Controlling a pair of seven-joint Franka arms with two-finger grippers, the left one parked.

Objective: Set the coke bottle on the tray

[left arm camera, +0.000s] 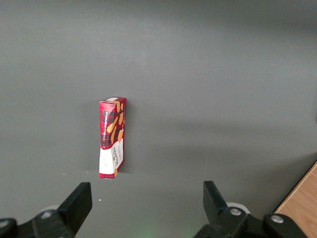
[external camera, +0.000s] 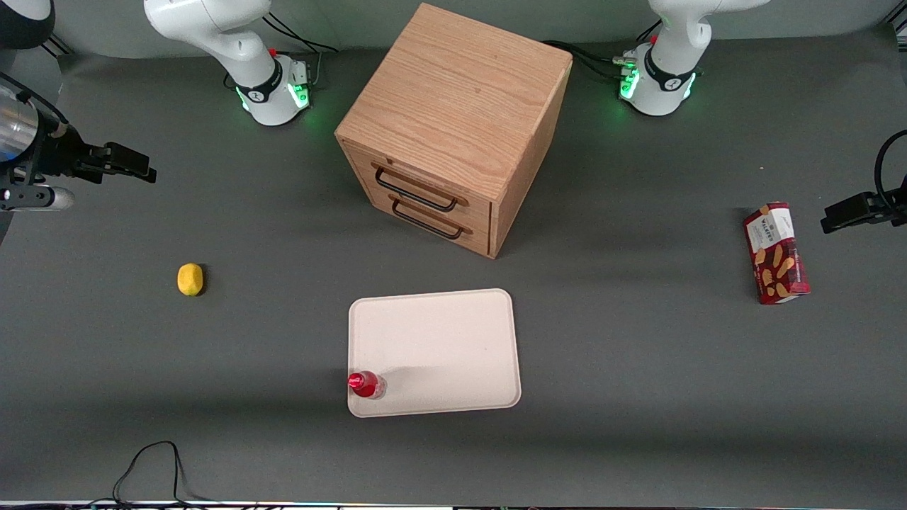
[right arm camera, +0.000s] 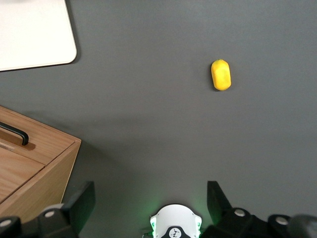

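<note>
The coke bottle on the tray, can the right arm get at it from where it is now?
Probably yes. The coke bottle stands upright on the tray corner, nothing around it; the open end effector hangs empty at the working arm's end, over bare table.

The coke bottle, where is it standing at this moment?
In the front view the coke bottle stands upright on the tray, in its corner nearest the camera toward the working arm's end; the gripper is open, far away.

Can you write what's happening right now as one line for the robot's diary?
coke bottle: upright on tray corner nearest camera | pincer: open, empty, raised at working arm's table end | lemon: on table
</note>
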